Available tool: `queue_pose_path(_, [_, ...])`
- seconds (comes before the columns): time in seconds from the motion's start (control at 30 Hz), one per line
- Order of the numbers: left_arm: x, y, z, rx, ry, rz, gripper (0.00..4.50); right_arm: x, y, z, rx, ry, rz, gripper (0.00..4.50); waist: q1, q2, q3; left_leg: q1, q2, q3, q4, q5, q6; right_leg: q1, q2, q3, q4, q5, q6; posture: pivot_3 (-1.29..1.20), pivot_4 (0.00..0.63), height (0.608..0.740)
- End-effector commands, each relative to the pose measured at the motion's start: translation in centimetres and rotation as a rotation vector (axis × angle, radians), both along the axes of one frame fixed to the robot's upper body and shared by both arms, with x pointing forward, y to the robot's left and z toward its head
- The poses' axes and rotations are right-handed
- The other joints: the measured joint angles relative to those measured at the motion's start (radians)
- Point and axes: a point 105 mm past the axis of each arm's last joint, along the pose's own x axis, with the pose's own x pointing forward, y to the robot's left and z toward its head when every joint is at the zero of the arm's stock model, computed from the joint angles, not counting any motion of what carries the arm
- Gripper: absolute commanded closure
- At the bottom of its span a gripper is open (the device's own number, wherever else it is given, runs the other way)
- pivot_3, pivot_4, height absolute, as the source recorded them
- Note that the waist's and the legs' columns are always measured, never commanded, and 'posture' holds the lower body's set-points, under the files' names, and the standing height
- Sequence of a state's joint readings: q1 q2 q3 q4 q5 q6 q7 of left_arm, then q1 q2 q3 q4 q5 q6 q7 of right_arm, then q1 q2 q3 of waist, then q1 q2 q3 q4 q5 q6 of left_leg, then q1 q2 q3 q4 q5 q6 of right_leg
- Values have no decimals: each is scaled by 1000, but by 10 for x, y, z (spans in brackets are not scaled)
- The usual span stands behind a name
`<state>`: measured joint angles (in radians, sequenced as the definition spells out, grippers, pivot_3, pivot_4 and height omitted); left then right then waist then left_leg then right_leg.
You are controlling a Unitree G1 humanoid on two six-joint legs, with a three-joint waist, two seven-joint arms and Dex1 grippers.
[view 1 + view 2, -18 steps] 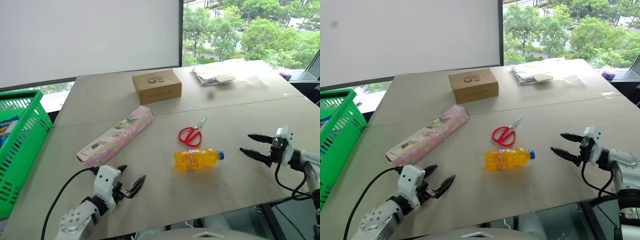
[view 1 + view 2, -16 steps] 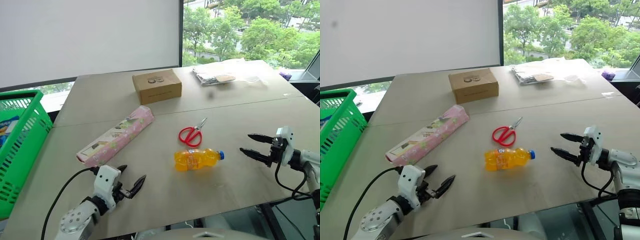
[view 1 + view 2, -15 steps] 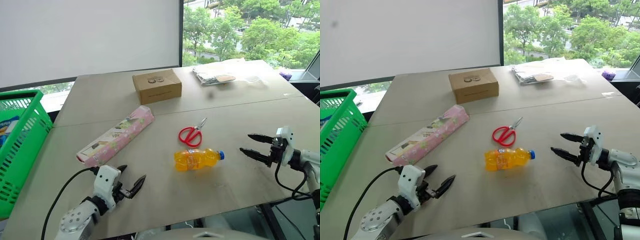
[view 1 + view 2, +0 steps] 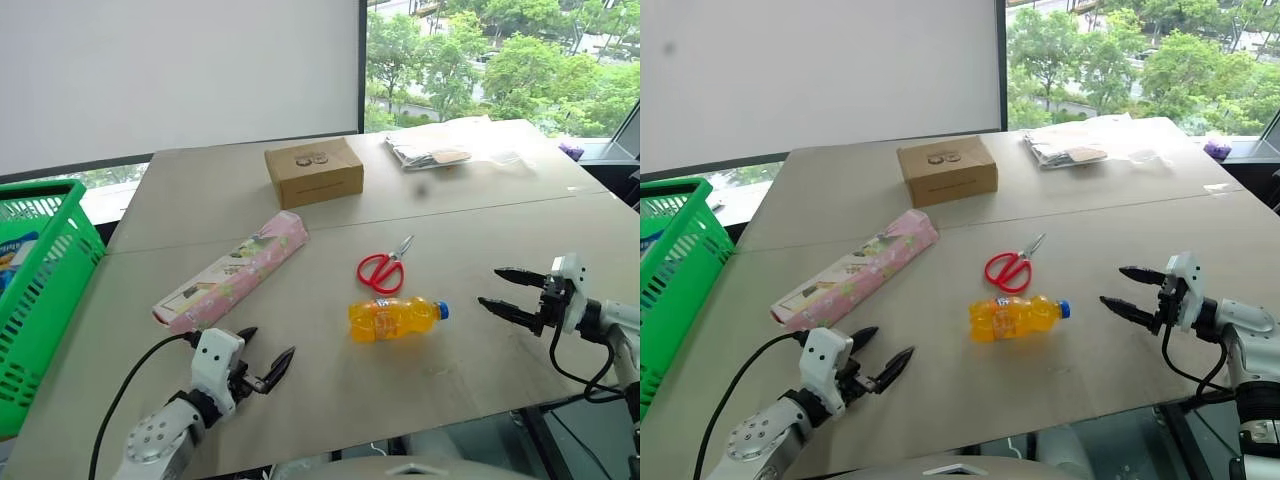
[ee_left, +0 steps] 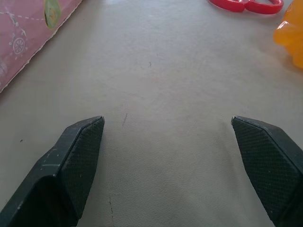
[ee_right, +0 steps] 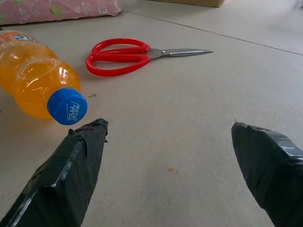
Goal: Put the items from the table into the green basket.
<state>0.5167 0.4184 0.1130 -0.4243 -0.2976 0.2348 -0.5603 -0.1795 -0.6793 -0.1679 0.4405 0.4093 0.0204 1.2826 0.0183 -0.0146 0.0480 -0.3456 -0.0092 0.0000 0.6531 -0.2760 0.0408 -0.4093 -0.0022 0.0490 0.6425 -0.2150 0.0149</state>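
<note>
Bottle pickup pending
I am holding both grippers spread; soda bottle (image 4: 393,318), nine o'clock of right gripper (image 4: 510,292), looks light, slick: pinch mid-body.

Both arms are sitting low and forward over the near edge. Left gripper (image 4: 262,357) is hanging at the near left, fingers spread wide and angling inward to the right, nothing between them. A black cable is looping back from the left wrist. Right gripper (image 4: 503,289) is reaching in from the far right, pointing left, roughly level, fingers (image 6: 71,165) also splayed wide and empty. Black cable is trailing under the right wrist too. Neither one is touching anything.
</note>
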Motion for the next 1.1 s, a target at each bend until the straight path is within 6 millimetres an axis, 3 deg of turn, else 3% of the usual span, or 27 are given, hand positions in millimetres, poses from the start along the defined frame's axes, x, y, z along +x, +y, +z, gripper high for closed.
queue_pose_path(0.03, [4, -4, 16, -2, -78, -9, 16, 6, 3, 19, 7, -64, 19, 0, 0, 0, 1, 0, 0, 0, 0, 0, 0, 0, 0, 0, 0, 0, 0, 121, 15, 740])
queue_pose_path(0.13, [12, -4, 28, 37, -124, -6, 16, 9, 9, 29, 13, -89, 46, 0, 0, 0, 2, 0, 0, 0, 0, 0, 0, 0, 0, 0, 0, 0, 0, 121, 15, 740])
queue_pose_path(0.23, [34, -2, 55, 49, -210, 22, 16, 10, 21, 42, 28, -107, 101, 0, 4, 0, 4, 0, 0, -1, 0, 0, 0, 0, 0, -1, 0, 0, 0, 119, 17, 740])
queue_pose_path(0.4, [68, 16, 100, 106, -317, 99, 16, 5, 48, 76, 98, -108, 217, 0, 18, 1, 4, -1, 0, -3, 0, 0, 0, 0, 1, -3, 0, 0, 0, 116, 12, 740])
queue_pose_path(0.53, [82, 36, 113, 211, -251, 97, 16, -8, 72, 98, 75, -118, 343, 0, 21, 1, 4, -4, 0, -4, 0, 0, 0, -2, 0, -4, 0, 2, 3, 111, 8, 740])
queue_pose_path(0.67, [80, 70, 100, 348, -56, 125, 16, -12, 90, 110, 80, -151, 370, 0, 20, 0, 4, -6, 0, -8, 0, 0, 0, -3, 1, -7, -1, 1, 1, 98, 5, 740])
queue_pose_path(0.8, [67, 94, 72, 439, 124, 117, 16, -8, 94, 110, 103, -180, 334, 0, 18, -1, 5, -5, 0, -6, 0, 0, 0, -4, 0, -6, -1, 0, 0, 85, 6, 740])
queue_pose_path(1.1, [69, 100, 48, 414, 266, 26, 16, -14, 97, 102, 83, -169, 336, 0, 17, 0, 5, -6, 0, -6, 0, 0, 0, -4, -3, -6, -1, 0, 0, 52, 4, 740])
